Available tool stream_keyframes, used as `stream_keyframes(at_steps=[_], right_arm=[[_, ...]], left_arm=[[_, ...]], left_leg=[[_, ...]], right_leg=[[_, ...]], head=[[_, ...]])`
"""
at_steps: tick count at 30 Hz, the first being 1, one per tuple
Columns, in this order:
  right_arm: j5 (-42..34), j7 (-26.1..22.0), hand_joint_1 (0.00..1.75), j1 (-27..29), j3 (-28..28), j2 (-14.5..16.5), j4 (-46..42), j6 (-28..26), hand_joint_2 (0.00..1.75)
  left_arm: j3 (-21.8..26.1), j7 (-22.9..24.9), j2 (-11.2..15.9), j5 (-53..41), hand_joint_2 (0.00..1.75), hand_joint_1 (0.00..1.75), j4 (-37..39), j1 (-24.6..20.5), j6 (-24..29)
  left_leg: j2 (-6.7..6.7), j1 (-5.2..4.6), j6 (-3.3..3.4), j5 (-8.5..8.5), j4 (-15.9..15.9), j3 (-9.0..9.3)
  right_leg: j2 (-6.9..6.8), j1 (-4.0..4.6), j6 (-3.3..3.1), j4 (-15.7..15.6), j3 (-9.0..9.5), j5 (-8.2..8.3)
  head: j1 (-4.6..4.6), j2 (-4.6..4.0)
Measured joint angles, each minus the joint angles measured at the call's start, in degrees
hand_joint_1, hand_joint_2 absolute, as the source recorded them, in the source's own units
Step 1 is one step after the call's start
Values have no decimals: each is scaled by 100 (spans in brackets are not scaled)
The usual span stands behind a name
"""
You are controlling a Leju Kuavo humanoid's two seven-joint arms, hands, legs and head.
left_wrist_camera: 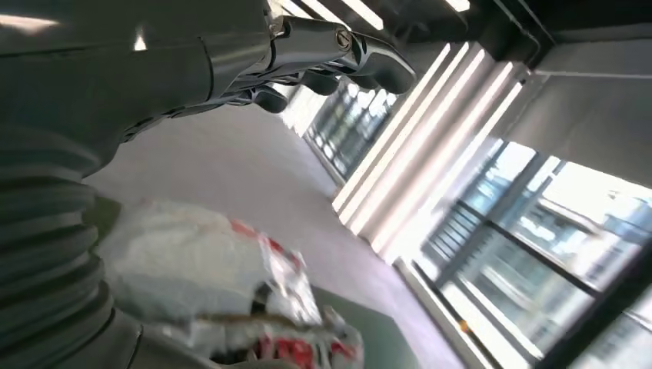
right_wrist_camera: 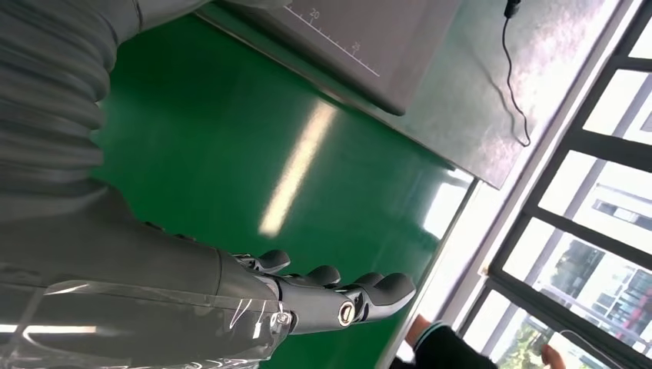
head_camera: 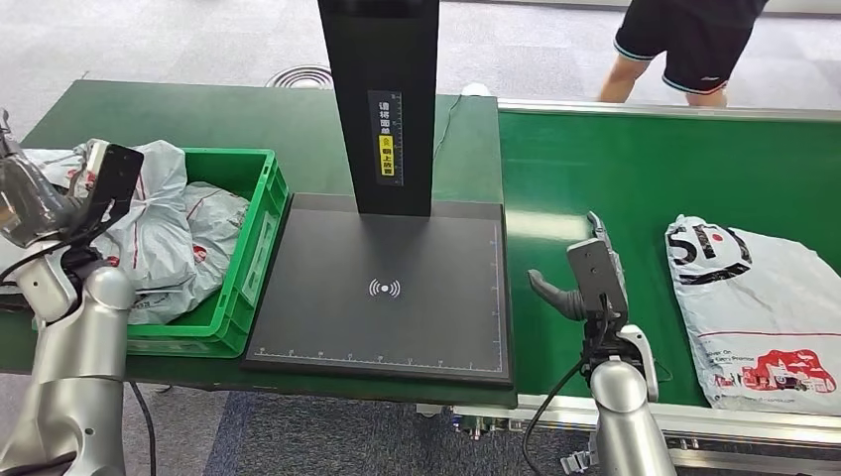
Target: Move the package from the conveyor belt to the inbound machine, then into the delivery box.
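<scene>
Seemingly lengthwise across belt: package.

Head view bright, even, sharp. My left wrist view motion-blurred, bags smeared, windows blown out. Right wrist view: glare streak on belt, bright backlit windows.

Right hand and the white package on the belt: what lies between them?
Only bare green belt, in the head view, between the right hand and the package.

A white package lies on the green conveyor belt, right hand empty beside it.
</scene>
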Motion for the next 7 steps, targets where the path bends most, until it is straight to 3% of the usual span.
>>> stream_keyframes(at_steps=[2, 4, 6, 7], right_arm=[[-130, -88, 0, -11, 0, -1, 11, 5, 175], [-282, -190, 0, -41, 5, -1, 44, 24, 175], [-400, -294, 0, -78, 20, -1, 85, 41, 175], [-423, -319, 0, -87, 24, -1, 95, 43, 175]], left_arm=[[-23, -745, -152, 1599, 175, 0, -348, 213, -414], [-100, -1396, -317, 3536, 175, 0, -758, 487, -1323], [-260, -1769, -446, 5115, 175, 0, -1155, 796, -2351], [-307, -1836, -472, 5447, 175, 0, -1248, 873, -2591]], left_leg=[[0, -2, 1, -2, 0, -1], [1, -3, 2, -3, 0, -2], [0, -4, 2, -4, 0, -3], [0, -4, 2, -4, 0, -3]], right_leg=[[0, -1, 0, -1, 0, 0], [-1, -2, 1, -3, 0, -1], [0, -2, 1, -4, 0, -1], [0, -2, 1, -4, 0, -1]], head=[[-1, 0], [-1, 0], [-1, 0], [-1, 0]])
